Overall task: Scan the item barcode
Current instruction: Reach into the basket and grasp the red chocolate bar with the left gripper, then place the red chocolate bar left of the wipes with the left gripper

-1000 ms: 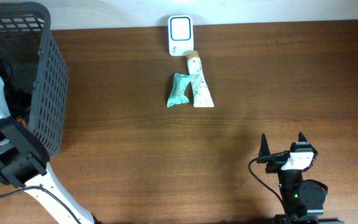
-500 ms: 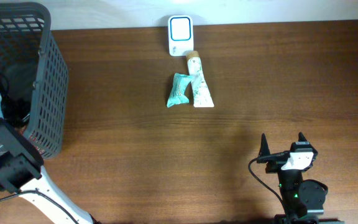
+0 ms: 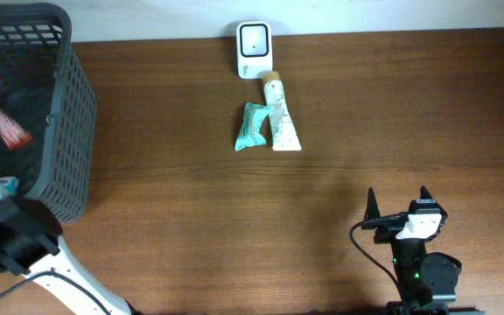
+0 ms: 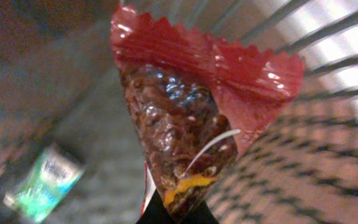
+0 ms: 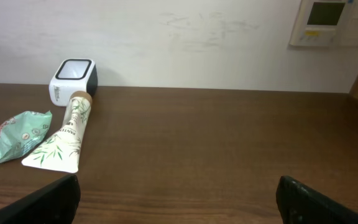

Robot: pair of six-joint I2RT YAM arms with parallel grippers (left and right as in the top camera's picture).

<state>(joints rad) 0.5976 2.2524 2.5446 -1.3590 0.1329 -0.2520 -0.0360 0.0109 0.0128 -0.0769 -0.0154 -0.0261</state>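
**Item: packet** (image 4: 191, 118)
- Wrapper: red, glossy, creased. The upper edge is crimped flat and cut in a zigzag.
- Body: a clear part through which dark brown, grainy, shiny contents are seen. A yellow patch is seen near the lower end, and a thin pale streak runs across it.
- Shape, in the left wrist view: broad at the top and narrowed toward the bottom, where it is pinched.
- Location: inside the basket (image 3: 73, 114), raised off its floor. In the overhead view it is seen as a small red strip (image 3: 7, 129) through the open top.

**Left gripper** (image 4: 178, 216)
- Clenched on the lower end of the packet. Only its dark tips are seen, at the bottom edge of the wrist view.

**Right gripper** (image 3: 397, 194)
- Released, with the jaws spread wide and nothing between them. It is held over the near right part of the table (image 3: 392, 105), well apart from all items.

**Basket**
- Dark grey mesh, placed at the far left of the table.
- A green and white packet (image 4: 42, 183) is lying on its floor, blurred.

**Scanner** (image 3: 254, 39)
- White block with a dark window, placed at the far edge of the table, near the middle.

**Tube** (image 3: 280, 118)
- White with a leaf print and a tan cap. It is laid flat with the cap just beside the scanner.

**Pouch** (image 3: 252, 127)
- Teal, crumpled, touching the tube's left side.
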